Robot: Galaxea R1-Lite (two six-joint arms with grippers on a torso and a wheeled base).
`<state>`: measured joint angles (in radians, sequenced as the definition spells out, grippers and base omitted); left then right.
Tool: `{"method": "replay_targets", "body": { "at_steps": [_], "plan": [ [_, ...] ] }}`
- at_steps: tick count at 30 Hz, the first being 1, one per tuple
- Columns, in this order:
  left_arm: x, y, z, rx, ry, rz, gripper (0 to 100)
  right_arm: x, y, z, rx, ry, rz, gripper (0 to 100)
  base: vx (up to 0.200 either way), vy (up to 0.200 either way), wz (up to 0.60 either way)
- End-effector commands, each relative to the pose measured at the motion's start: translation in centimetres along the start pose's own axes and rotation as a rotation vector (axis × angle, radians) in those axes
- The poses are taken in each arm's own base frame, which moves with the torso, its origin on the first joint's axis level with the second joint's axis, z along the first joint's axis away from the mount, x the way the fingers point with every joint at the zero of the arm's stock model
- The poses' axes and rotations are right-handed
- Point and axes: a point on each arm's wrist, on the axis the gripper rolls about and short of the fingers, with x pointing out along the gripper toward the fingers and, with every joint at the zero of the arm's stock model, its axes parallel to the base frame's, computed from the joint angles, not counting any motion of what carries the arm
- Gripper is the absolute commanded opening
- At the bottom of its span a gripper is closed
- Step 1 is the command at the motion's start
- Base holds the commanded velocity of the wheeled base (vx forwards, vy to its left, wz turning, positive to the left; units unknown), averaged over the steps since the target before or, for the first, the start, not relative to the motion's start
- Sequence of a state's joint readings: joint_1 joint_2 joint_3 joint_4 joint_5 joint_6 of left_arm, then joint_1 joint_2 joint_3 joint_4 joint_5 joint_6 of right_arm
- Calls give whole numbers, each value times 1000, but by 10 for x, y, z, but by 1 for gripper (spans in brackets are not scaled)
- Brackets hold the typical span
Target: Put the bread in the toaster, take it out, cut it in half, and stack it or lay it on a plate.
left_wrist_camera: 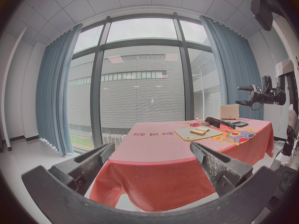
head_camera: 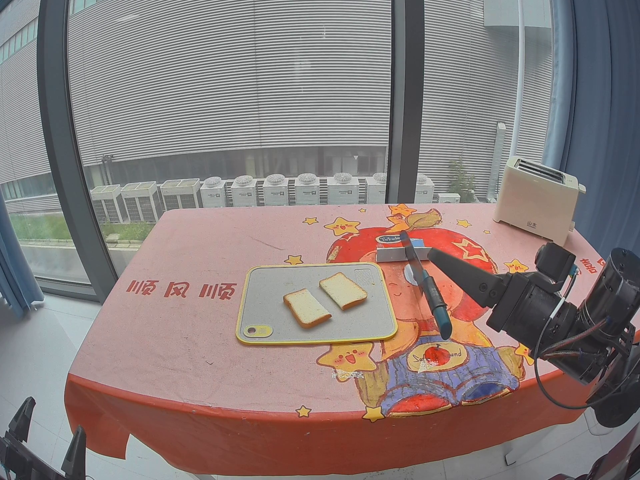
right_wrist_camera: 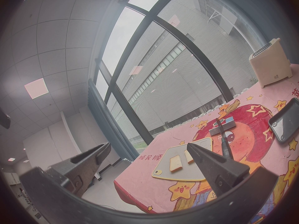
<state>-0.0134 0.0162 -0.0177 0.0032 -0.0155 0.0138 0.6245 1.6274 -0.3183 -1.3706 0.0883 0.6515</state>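
Observation:
Two toasted bread halves (head_camera: 307,307) (head_camera: 343,291) lie flat, side by side, on a grey cutting board (head_camera: 360,318) with a yellow rim at mid-table. A knife (head_camera: 427,285) with a blue handle lies right of the board, its blade on a small rest (head_camera: 393,253). The cream toaster (head_camera: 537,198) stands at the back right, its slots looking empty. My right gripper (head_camera: 443,261) hovers open and empty above the table's right side, beside the knife. A dark plate (right_wrist_camera: 285,123) lies under that arm. My left gripper (head_camera: 50,428) hangs open and empty, low, off the table's front left corner.
The table carries a pink printed cloth (head_camera: 200,255) and stands against a large window. Blue curtains (head_camera: 600,101) hang at the right behind the toaster. Bare cloth lies left of and in front of the board.

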Motion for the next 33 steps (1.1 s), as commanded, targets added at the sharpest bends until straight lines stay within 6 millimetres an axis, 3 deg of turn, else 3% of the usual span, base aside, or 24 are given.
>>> {"method": "replay_targets", "body": {
  "at_steps": [1,33],
  "plan": [
    [1,0,-4,0,11,0,100,1,-1,-2,1,7,-1,100,0,0,0],
    [1,0,-4,0,11,0,100,-4,2,-3,-27,9,2,100,0,0,0]
  ]
}}
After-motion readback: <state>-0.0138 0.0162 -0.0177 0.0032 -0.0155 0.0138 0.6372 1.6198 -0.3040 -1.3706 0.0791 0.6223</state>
